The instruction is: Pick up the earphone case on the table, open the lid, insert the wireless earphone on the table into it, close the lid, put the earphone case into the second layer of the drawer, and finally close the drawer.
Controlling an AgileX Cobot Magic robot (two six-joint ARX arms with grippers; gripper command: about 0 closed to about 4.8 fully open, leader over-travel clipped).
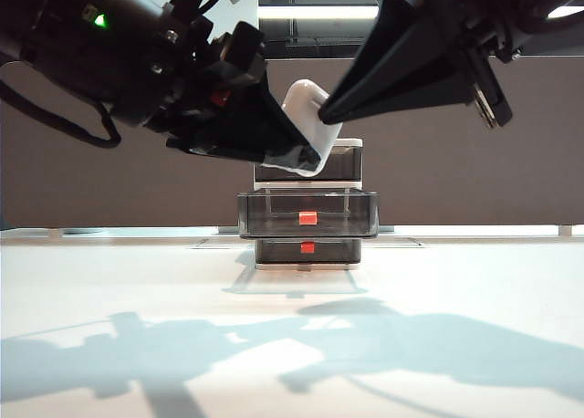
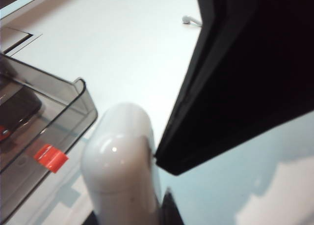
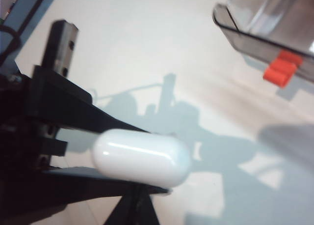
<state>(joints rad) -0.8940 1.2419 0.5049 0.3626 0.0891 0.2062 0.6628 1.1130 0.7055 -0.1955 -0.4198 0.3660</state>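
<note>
The left gripper (image 1: 290, 153) is clamped on the lower half of the earphone case (image 1: 308, 126), jaws only part way in because the case fills them. It is held in mid-air, well above the table (image 1: 109, 281), its rounded top leaning toward one o'clock. The right gripper (image 1: 330, 109) comes in from three o'clock with its jaws pressed together, holding nothing, the tip touching or just beside the case's upper end, where the lid (image 2: 119, 124) sits. I can't make out a seam, so the lid looks to be down.

Below the case, at six o'clock, stands the drawer unit (image 1: 308, 203), its middle drawer (image 1: 308, 213) pulled out. The earphone (image 2: 189, 19) lies alone on the table, well apart.

That case looks light, hard and glossy, so likely slippery. I'd keep the hold low on the body, flat sides between the pads, leaving the hinged top free.
</note>
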